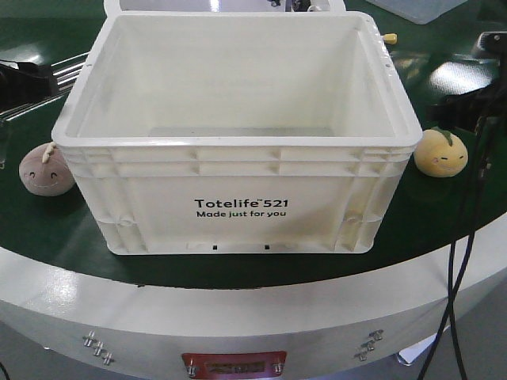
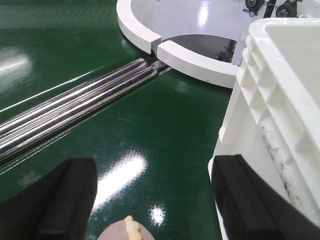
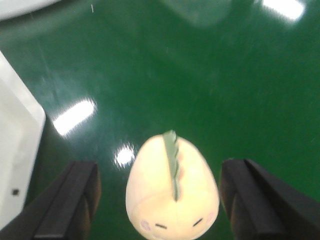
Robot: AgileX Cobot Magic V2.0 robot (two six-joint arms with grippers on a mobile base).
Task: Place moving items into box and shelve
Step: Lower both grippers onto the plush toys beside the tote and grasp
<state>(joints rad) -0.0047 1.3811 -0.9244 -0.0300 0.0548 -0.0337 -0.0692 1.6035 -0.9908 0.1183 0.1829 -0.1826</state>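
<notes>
**Two open grippers poised over two soft toys beside an empty box**

An empty white box (image 1: pixel 238 202) sits at the middle of the front edge of the green tabletop (image 1: pixel 416 229). A yellow plush (image 1: pixel 441 151) lies just beside its right wall, near the front-right edge. A pink plush (image 1: pixel 45 168) lies just beside its left wall, near the front-left edge.

My right gripper (image 3: pixel 162 200) is spread wide, with a finger on each side of the yellow plush and neither touching it. My left gripper (image 2: pixel 152 200) is equally wide, and the pink plush's crown shows between its fingers.

Both toys look light, soft and squashy, not fragile. I judge a gentle pinch across the round middle safest.

The yellow plush is egg-shaped. Its face points to the front edge, and its long axis and green leaf stripe run front to back.
</notes>
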